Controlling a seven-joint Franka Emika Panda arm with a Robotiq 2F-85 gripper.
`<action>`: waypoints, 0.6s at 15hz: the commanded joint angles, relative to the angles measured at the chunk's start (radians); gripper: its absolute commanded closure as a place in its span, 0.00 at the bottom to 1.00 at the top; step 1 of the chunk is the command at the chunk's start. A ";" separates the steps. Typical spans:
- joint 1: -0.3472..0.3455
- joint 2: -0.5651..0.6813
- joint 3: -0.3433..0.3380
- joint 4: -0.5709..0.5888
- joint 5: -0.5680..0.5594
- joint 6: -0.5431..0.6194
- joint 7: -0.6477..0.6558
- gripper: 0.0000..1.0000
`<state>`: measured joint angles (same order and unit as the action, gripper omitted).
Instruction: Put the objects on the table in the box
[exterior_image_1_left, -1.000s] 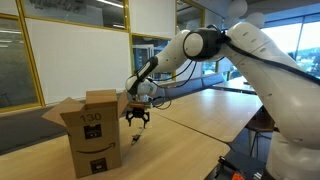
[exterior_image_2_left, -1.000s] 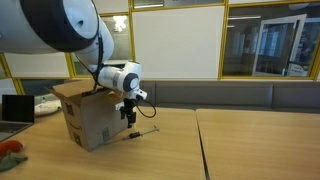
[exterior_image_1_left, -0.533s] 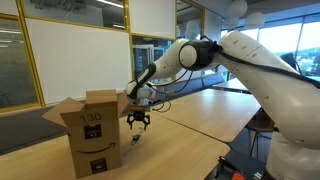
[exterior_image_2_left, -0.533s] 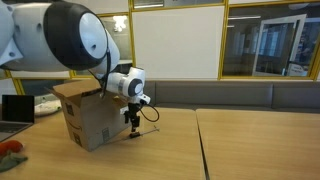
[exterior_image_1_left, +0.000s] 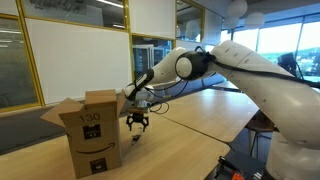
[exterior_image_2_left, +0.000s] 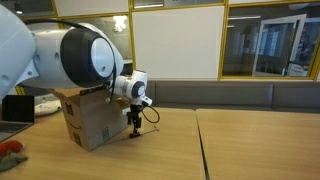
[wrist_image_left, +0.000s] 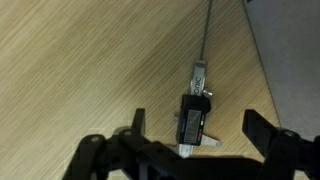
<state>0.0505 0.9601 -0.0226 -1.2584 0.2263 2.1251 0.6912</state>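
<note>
A digital caliper (wrist_image_left: 197, 110) with a black display body and a long thin metal bar lies flat on the wooden table. In the wrist view it sits between my two open fingers, and my gripper (wrist_image_left: 196, 128) hovers just above it without touching. In both exterior views my gripper (exterior_image_1_left: 136, 121) (exterior_image_2_left: 136, 121) points straight down next to the open cardboard box (exterior_image_1_left: 90, 131) (exterior_image_2_left: 85, 117), close above the table. The caliper shows as a thin dark line on the table (exterior_image_2_left: 141, 132).
The box's flaps stand open right beside my gripper. A seam between two tabletops (exterior_image_2_left: 198, 140) runs away from the box. A laptop (exterior_image_2_left: 15, 108) and a red object (exterior_image_2_left: 8, 148) lie to the left of the box in the second exterior view.
My gripper has come down a little toward the caliper beside the box. The arm's upper links have swung over. The caliper has not moved.
</note>
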 joint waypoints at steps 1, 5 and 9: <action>0.006 0.086 -0.014 0.124 -0.002 -0.052 0.039 0.00; 0.002 0.139 -0.017 0.174 -0.003 -0.065 0.052 0.00; 0.002 0.175 -0.018 0.214 -0.007 -0.069 0.064 0.00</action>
<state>0.0489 1.0865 -0.0307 -1.1356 0.2262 2.0958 0.7268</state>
